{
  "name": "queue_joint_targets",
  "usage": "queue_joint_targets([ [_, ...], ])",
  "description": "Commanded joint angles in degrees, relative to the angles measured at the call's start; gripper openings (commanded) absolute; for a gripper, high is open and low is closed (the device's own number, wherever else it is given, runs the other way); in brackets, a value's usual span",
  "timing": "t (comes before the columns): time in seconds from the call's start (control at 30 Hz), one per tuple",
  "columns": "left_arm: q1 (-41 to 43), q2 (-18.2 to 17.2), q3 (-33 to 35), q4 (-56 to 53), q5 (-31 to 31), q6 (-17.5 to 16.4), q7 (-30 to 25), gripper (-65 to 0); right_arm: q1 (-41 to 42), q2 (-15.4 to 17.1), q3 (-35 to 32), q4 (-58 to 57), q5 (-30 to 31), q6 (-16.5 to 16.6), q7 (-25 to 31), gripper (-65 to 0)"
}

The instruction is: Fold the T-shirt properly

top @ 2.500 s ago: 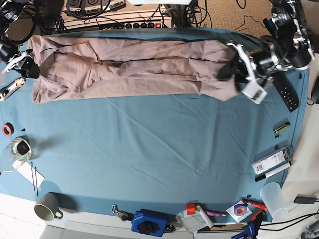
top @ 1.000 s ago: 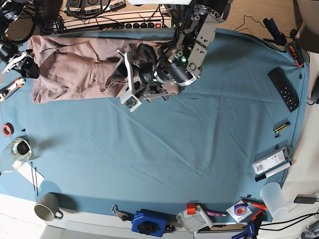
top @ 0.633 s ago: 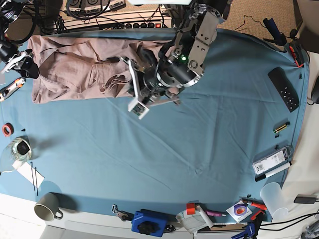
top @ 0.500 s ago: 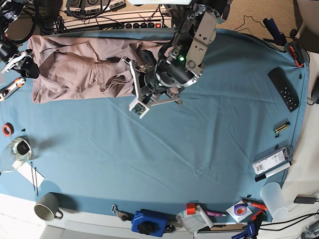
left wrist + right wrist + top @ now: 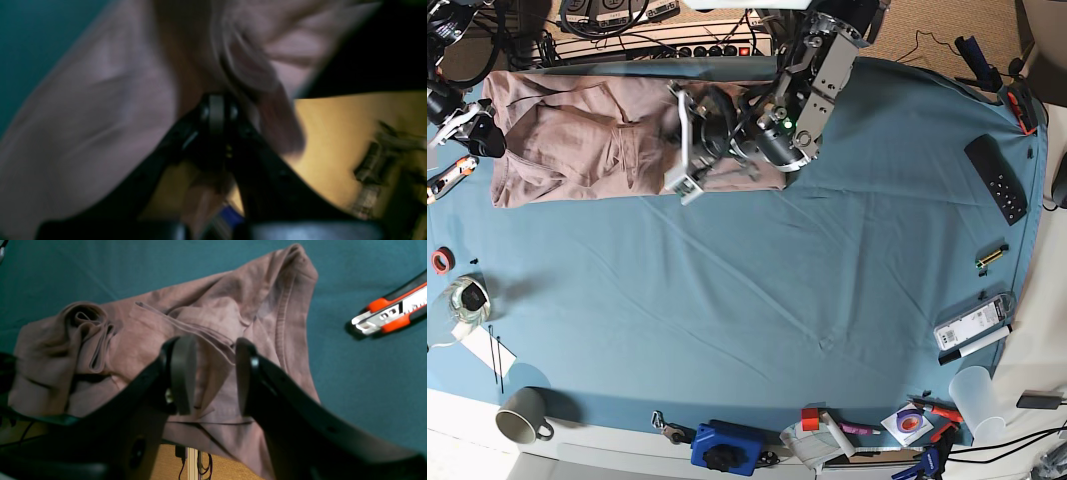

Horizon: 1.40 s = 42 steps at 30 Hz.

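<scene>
Fingers of the left arm are pressed together with pink-brown cloth bunched around their tips, so they appear clamped on the T-shirt, though that blurred wrist view leaves it uncertain. Its left gripper sits over the shirt's middle, at the far side of the counter. On the right gripper, the 2 fingers stand apart above the shirt's stitched hem end, holding nothing. An orange utility knife lies on the teal cloth near that end.
</scene>
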Motion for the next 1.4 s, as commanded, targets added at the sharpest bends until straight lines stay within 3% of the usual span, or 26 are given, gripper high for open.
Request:
queue_joint_targets([
  [0.0,0.17,1.31,0.24,0.98,-1.57,-0.79,-1.09,-65.0,0.13,1.49,0.61,0.85,1.49,0.06,1.17,-44.2],
  [0.3,0.90,1.27,0.07,4.46,-1.99,-1.40,1.38,-65.0,0.13,1.95,1.36,0.85,1.86,0.06,1.17,-44.2],
  [0.47,1.22,1.25,-3.63,9.44,-0.22,-1.42,0.79,-65.0,0.15,1.92,7.06,0.85,1.81,0.06,1.17,-44.2],
  [0.67,1.22,-1.09,-11.21,9.73,-3.78,-1.18,1.14,-65.0,0.11,1.95,16.13,0.76,-3.04,0.06,8.90,-44.2],
  [0.9,2.54,-5.40,-13.35,9.73,-10.23,-2.36,1.60,-65.0,0.15,4.98,13.86,-1.70,-9.01,0.06,11.61,-44.1],
  [1.07,4.00,-5.53,-13.31,9.75,-16.15,-6.78,3.30,-65.0,0.13,7.10,13.81,-1.73,-12.96,0.06,12.98,-42.5],
  [1.37,5.53,-5.51,-13.31,9.75,-18.40,-7.56,3.28,-65.0,0.13,7.34,13.94,-2.29,-16.81,-0.96,14.53,-42.2],
])
